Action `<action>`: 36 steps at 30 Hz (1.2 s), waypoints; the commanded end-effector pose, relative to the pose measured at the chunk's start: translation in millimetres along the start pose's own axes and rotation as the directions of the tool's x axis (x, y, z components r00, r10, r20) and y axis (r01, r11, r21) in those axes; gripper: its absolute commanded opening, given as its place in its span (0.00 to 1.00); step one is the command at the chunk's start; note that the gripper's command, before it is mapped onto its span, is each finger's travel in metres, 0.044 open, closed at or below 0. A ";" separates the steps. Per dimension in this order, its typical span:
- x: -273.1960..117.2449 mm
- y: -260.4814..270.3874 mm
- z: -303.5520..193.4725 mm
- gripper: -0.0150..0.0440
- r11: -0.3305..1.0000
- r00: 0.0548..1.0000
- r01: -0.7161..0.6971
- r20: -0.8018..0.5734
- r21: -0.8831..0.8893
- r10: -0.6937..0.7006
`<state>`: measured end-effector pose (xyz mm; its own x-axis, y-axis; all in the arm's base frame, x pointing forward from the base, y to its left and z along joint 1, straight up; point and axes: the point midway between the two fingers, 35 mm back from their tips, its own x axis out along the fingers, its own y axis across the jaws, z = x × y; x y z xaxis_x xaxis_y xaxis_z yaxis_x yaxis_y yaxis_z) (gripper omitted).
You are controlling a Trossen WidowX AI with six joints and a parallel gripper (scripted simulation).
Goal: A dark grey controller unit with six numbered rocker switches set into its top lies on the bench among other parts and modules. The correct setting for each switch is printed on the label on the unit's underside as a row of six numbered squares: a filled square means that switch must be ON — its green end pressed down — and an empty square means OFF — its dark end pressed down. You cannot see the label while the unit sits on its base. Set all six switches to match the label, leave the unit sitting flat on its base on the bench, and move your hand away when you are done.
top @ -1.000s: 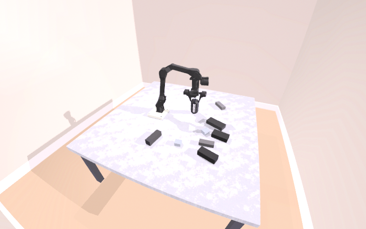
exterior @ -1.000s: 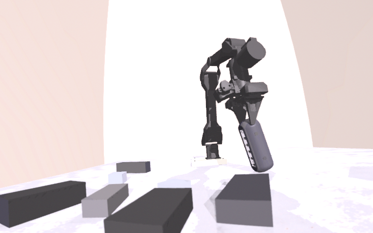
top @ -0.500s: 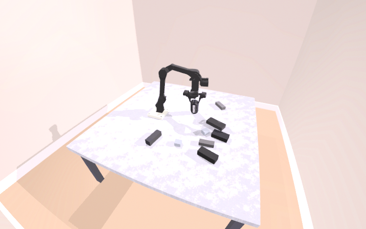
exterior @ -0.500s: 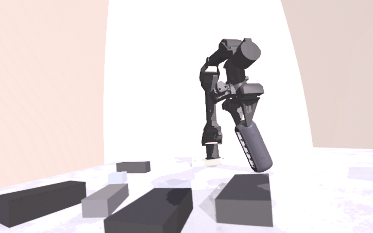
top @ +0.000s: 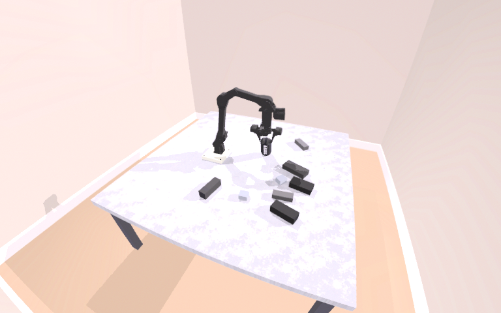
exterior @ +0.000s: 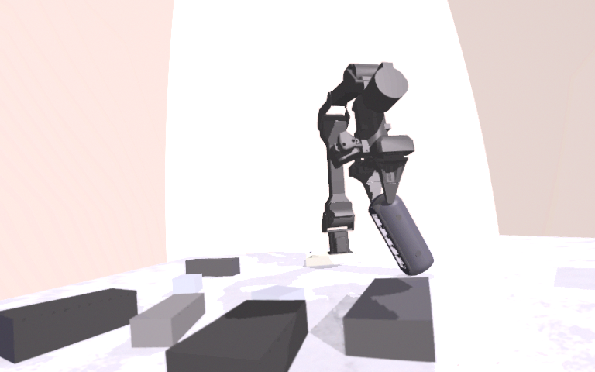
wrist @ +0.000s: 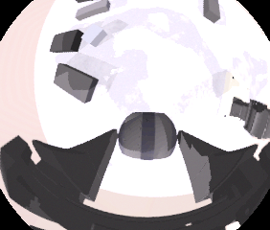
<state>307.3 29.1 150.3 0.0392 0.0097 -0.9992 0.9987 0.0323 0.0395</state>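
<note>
Top view: one gripper (top: 266, 140) (exterior: 381, 201) (wrist: 148, 133), its two fingers well spread, grips the single controller unit (top: 266, 148) (exterior: 404, 235) (wrist: 147, 144) by one end, the other slanting down over the bench (top: 222, 228). Around lie six oblong blocks: two black (top: 301, 185), two dark grey (top: 209, 188) and two lighter grey (top: 282, 195), plus two small pale blocks (top: 243, 195).

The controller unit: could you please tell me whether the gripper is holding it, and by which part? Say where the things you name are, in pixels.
Yes, the gripper (top: 266, 140) (exterior: 380, 198) (wrist: 148, 133) holds the controller unit (top: 266, 147) (exterior: 404, 235) (wrist: 147, 144) by the sides of its upper end, the far end slanting down.
</note>
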 end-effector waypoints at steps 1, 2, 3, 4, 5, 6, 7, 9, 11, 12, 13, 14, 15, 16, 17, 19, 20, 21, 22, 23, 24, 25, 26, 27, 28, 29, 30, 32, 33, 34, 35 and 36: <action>3.8 -2.2 3.5 0.83 1.000 1.000 0.010 0.005 -0.004 -0.010; 4.1 -2.2 4.2 0.83 1.000 1.000 0.010 0.005 -0.004 -0.010; 4.3 -2.2 5.0 0.83 1.000 1.000 0.010 0.005 -0.004 -0.010; 4.5 -2.2 5.8 0.83 1.000 1.000 0.010 0.006 -0.004 -0.010; 4.8 -2.2 6.5 0.83 1.000 1.000 0.010 0.006 -0.004 -0.010; 5.0 -2.2 7.3 0.83 1.000 1.000 0.010 0.006 -0.004 -0.010; 5.3 -2.2 8.1 0.83 1.000 1.000 0.010 0.006 -0.004 -0.010; 5.8 -2.2 9.6 0.83 1.000 1.000 0.010 0.006 -0.004 -0.010; 6.3 -2.2 11.1 0.83 1.000 1.000 0.010 0.006 -0.004 -0.010; 6.6 -2.2 11.8 0.83 1.000 1.000 0.010 0.006 -0.004 -0.010; 6.9 -2.2 12.6 0.83 1.000 1.000 0.010 0.006 -0.004 -0.010; 7.1 -2.2 13.3 0.83 1.000 1.000 0.010 0.006 -0.004 -0.010; 7.4 -2.2 14.1 0.83 1.000 1.000 0.010 0.006 -0.004 -0.010; 7.7 -2.2 14.8 0.83 1.000 1.000 0.010 0.006 -0.004 -0.010; 8.0 -2.2 15.6 0.83 1.000 1.000 0.010 0.006 -0.004 -0.010; 8.5 -2.2 17.1 0.83 1.000 1.000 0.010 0.006 -0.004 -0.010; 8.8 -2.2 17.8 0.83 1.000 1.000 0.010 0.006 -0.004 -0.010; 9.1 -2.2 18.6 0.83 1.000 1.000 0.010 0.007 -0.004 -0.010; 9.4 -2.2 19.3 0.83 1.000 1.000 0.010 0.007 -0.004 -0.010; 9.7 -2.2 20.0 0.83 1.000 1.000 0.010 0.007 -0.004 -0.010; 10.0 -2.2 20.8 0.83 1.000 1.000 0.010 0.007 -0.004 -0.010; 10.3 -2.2 21.5 0.83 1.000 1.000 0.010 0.007 -0.004 -0.010; 10.6 -2.2 22.2 0.83 1.000 1.000 0.010 0.007 -0.004 -0.010; 10.9 -2.2 23.0 0.83 1.000 1.000 0.010 0.007 -0.004 -0.010; 11.2 -2.2 23.7 0.83 1.000 1.000 0.010 0.007 -0.004 -0.010; 11.6 -2.2 24.4 0.83 1.000 1.000 0.010 0.007 -0.004 -0.010; 11.9 -2.2 25.1 0.83 1.000 1.000 0.010 0.007 -0.004 -0.010; 12.5 -2.2 26.6 0.83 1.000 1.000 0.010 0.007 -0.004 -0.010; 12.9 -2.2 27.3 0.83 1.000 1.000 0.010 0.007 -0.004 -0.010; 13.2 -2.2 28.0 0.83 1.000 1.000 0.010 0.007 -0.004 -0.010; 13.5 -2.2 28.7 0.82 1.000 1.000 0.010 0.007 -0.004 -0.010; 13.9 -2.2 29.4 0.82 1.000 1.000 0.010 0.007 -0.004 -0.010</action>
<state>308.5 2.0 139.8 0.0392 0.0059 -0.9992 0.9987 0.0321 0.0393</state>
